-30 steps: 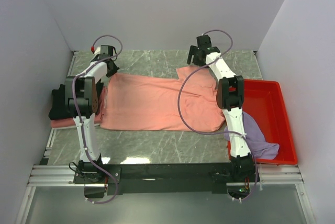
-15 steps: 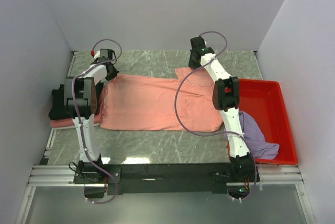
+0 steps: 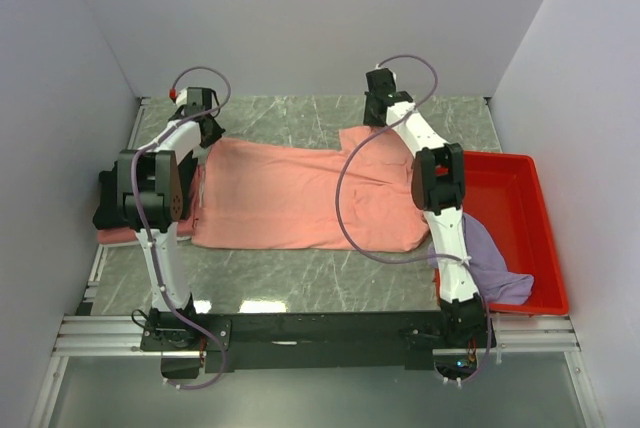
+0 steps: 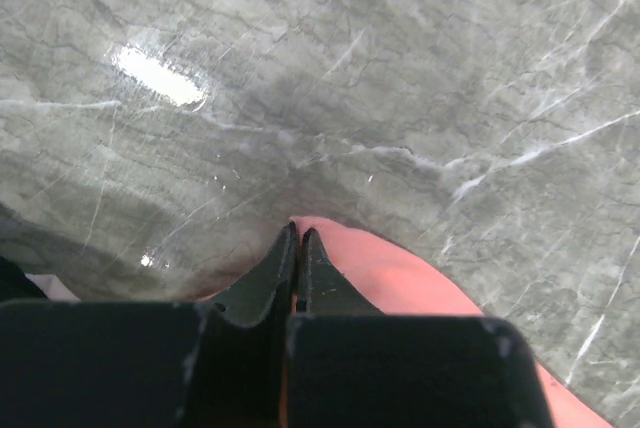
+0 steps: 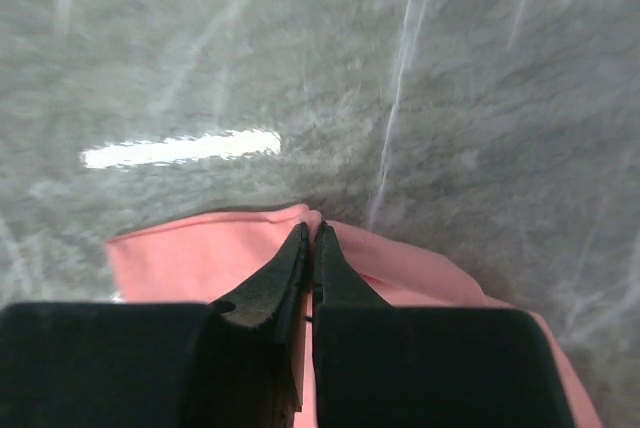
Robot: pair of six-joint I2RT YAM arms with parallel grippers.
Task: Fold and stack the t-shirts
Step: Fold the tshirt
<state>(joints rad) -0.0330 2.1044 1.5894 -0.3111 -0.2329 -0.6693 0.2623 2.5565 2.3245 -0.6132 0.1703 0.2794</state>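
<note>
A salmon-pink t-shirt [image 3: 300, 193] lies spread flat across the middle of the marble table. My left gripper [image 3: 208, 134] is at the shirt's far left corner. In the left wrist view that gripper [image 4: 299, 232] is shut on the salmon cloth [image 4: 390, 273]. My right gripper [image 3: 375, 120] is at the far right corner. The right wrist view has it [image 5: 312, 228] shut on a pinched ridge of the same cloth [image 5: 190, 258]. At the left edge a black t-shirt [image 3: 108, 203] rests on a pink t-shirt [image 3: 120, 236]. A lavender t-shirt [image 3: 490, 258] hangs over the tray's near corner.
A red plastic tray [image 3: 525, 198] stands at the right side of the table, beside the right arm. White walls close in the left, back and right. Bare marble [image 3: 290, 118] runs along the back, beyond the shirt.
My right gripper has gone from open to shut on the shirt's far right edge. The left gripper has stayed shut on its corner.
</note>
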